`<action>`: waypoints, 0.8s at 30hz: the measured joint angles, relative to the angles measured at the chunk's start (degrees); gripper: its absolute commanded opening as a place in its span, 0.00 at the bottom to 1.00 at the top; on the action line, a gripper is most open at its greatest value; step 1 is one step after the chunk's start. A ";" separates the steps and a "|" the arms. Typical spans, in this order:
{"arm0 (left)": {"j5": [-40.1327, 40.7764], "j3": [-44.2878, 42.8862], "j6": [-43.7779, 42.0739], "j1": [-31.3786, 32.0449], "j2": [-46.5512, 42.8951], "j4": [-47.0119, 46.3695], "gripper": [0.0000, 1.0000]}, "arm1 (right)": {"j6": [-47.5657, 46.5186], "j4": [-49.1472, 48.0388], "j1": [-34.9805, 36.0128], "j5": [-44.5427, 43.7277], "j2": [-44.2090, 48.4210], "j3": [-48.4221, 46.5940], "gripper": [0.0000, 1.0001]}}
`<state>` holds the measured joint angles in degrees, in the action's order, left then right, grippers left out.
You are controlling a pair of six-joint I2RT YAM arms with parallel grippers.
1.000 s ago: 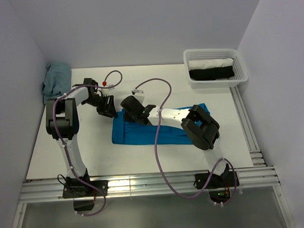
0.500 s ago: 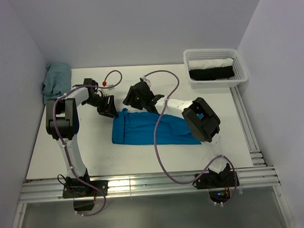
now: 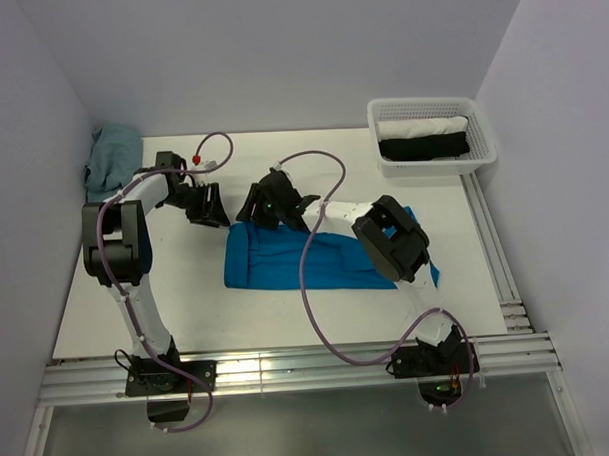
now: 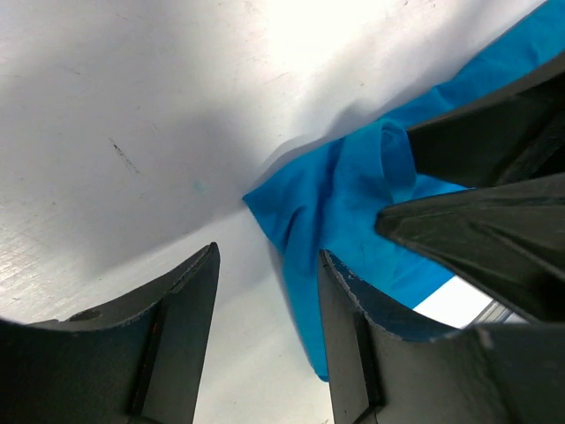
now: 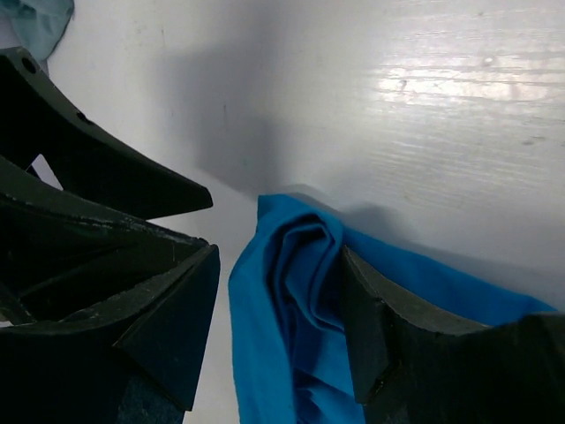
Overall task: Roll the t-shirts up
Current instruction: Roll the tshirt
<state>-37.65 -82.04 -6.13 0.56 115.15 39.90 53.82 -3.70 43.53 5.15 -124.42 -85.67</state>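
At far-left corner of cerulean-blue thin cotton t-shirt [image 3: 286, 259], laid as long flat band on white tabletop [image 3: 187, 312], both end effectors are gathered. Left end effector [image 4: 267, 256] parted, empty, just outside corner. Right end effector [image 5: 281, 265] spread wide astride bunched corner fold, nothing pinched. Judged step: roll to be started at left edge. Edge should be gripped evenly by both, cloth drawn taut, roll turned tight and straight. White mesh basket [image 3: 434, 166] well apart beyond far-right corner.
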 measured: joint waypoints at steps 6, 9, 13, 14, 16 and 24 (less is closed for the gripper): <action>0.00 0.00 0.00 0.02 0.00 0.04 0.52 | 0.70 0.33 0.37 1.79 -4.11 -4.44 0.59; 0.00 0.00 0.00 0.02 -0.04 0.07 0.52 | 0.98 0.50 0.48 2.29 -4.61 -4.61 0.37; 0.00 0.02 -0.02 0.02 -0.07 0.07 0.51 | 1.70 0.00 0.48 3.43 -4.76 -4.63 0.06; 0.02 0.07 -0.02 0.02 -0.09 0.07 0.51 | 2.01 -0.44 0.48 3.76 -4.79 -4.63 0.01; 0.02 0.26 -0.02 0.02 -0.26 0.09 0.51 | 2.34 -2.75 0.48 4.42 -4.79 -3.93 0.00; 0.07 2.82 -0.02 0.02 -2.71 0.07 0.52 | 2.86 -13.05 0.48 5.92 -4.72 1.88 0.00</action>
<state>-37.58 -79.22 -6.15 0.58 112.44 39.97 56.69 -16.75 44.01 11.07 -129.14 -83.79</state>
